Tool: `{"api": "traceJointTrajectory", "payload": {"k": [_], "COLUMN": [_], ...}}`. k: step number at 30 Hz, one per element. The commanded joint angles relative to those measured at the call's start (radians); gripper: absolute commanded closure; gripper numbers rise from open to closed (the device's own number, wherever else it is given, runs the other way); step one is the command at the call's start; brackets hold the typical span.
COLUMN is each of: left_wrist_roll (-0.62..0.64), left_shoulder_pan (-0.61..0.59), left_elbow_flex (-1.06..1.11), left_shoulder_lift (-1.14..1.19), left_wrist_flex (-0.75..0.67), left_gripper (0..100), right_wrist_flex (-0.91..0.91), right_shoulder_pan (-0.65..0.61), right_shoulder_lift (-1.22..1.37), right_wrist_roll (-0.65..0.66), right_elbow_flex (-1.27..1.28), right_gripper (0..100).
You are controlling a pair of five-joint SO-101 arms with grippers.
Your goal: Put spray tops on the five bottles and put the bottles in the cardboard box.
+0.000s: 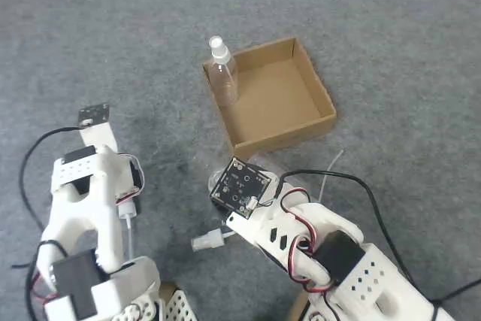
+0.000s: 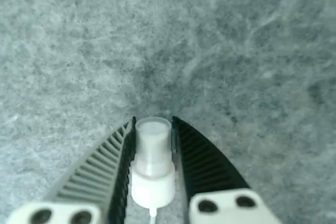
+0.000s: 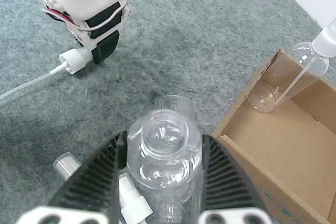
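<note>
My left gripper is shut on a white spray top, held just above the grey carpet; the high view has that top with its thin tube hanging beside the left arm. My right gripper is shut on a clear open-necked bottle, low over the carpet in front of the cardboard box. In the box's far left corner leans a bottle fitted with a spray top. The left arm's spray top also appears across from the held bottle.
A loose spray top lies on the carpet by the right arm. More clear bottles lie under and around the held one. The box wall stands close beside the right gripper. Cables trail near both arm bases.
</note>
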Motion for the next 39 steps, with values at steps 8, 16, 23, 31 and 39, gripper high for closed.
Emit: {"api": "traceJointTrajectory", "payload": {"k": [8, 16, 23, 31, 39], "left_wrist_roll": [-0.009, -0.009, -0.008, 0.074, 0.097], "left_shoulder_pan": [-0.002, -0.002, -0.003, -0.029, -0.091], "left_elbow_flex": [-0.085, -0.134, -0.174, -0.214, -0.186], "left_shoulder_lift": [-0.006, -0.008, -0.008, -0.015, -0.269], "left_wrist_flex": [-0.008, -0.006, -0.006, -0.005, -0.006], "left_gripper": [99, 99, 99, 99, 99], "right_wrist_flex": [-0.018, -0.013, 0.001, 0.013, 0.013], "right_shoulder_pan": [0.008, 0.007, -0.027, -0.068, -0.070], "right_shoulder_lift": [-0.021, -0.022, -0.022, -0.016, -0.013], "right_wrist_roll": [0.014, 0.014, 0.014, 0.014, 0.014], "right_elbow_flex": [-0.040, -0.040, -0.041, -0.040, -0.038], "right_gripper": [97.9, 98.0, 98.0, 98.0, 98.1]}}
